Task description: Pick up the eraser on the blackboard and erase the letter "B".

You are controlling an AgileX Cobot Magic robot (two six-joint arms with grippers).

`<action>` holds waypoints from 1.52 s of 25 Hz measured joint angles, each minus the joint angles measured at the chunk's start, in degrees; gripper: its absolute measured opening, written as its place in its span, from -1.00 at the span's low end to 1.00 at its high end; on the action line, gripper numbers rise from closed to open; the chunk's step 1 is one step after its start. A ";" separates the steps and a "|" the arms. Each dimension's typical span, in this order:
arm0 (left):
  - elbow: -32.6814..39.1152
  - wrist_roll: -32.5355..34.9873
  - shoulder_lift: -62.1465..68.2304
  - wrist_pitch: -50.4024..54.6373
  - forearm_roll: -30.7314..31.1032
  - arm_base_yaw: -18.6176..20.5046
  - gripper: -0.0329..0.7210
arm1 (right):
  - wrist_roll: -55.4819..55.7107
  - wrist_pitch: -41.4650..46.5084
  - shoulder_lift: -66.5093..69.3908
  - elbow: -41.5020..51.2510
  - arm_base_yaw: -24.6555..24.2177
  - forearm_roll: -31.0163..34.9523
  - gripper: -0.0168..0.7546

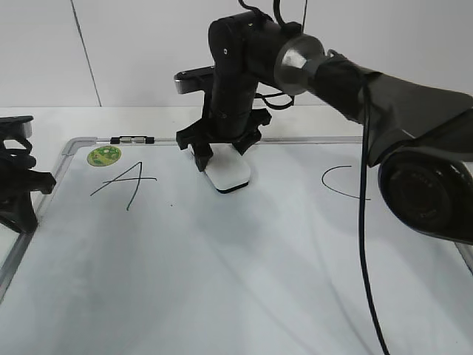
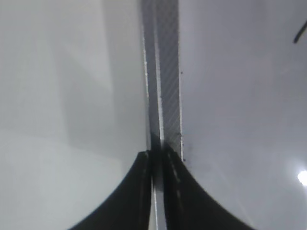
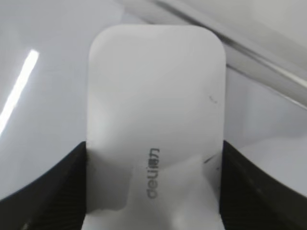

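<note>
1. We had the right gripper (image 1: 224, 150) reaching across the middle of the blackboard (image 1: 222, 281), its jaws set on either long side of the eraser (image 1: 228, 174). The right wrist view showed both fingers (image 3: 43, 191) pressed flat against the white block's edges, so we judged it grasped, held wide because the block itself is wide.
2. The eraser sat with its dark underside on or just over the board surface, between the "A" (image 1: 126, 181) and the "C" (image 1: 344, 185). That is where the "B" ought to stand, and we saw no stroke of it; it may have been hidden beneath the block and the arm, or already wiped, and we could not tell which.
3. The left gripper (image 1: 18, 185) rested at the board's left edge. Its fingers were clenched together, and the left wrist view showed them right at the grey frame (image 2: 165, 72), possibly pinching it to steady the board, though the blur left that uncertain.
4. Nearby we noted a green sticker (image 1: 103, 155) and a small clip (image 1: 131, 139) on the top frame, both left of the eraser and clear of it.
5. The right arm's hanging cable (image 1: 364, 244) crossed in front of the "C", which must be left unwiped.
</note>
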 joint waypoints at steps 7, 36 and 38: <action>0.00 0.00 0.00 -0.11 0.00 0.00 -0.83 | 0.09 -0.10 -0.11 0.00 -0.45 0.00 0.51; 0.00 0.23 0.00 -0.11 0.00 0.00 -0.83 | -5.17 0.28 -16.02 16.59 8.24 3.18 0.51; 0.00 0.23 0.00 -0.11 0.00 0.00 -0.83 | -5.37 0.28 -16.02 17.61 8.91 3.18 0.51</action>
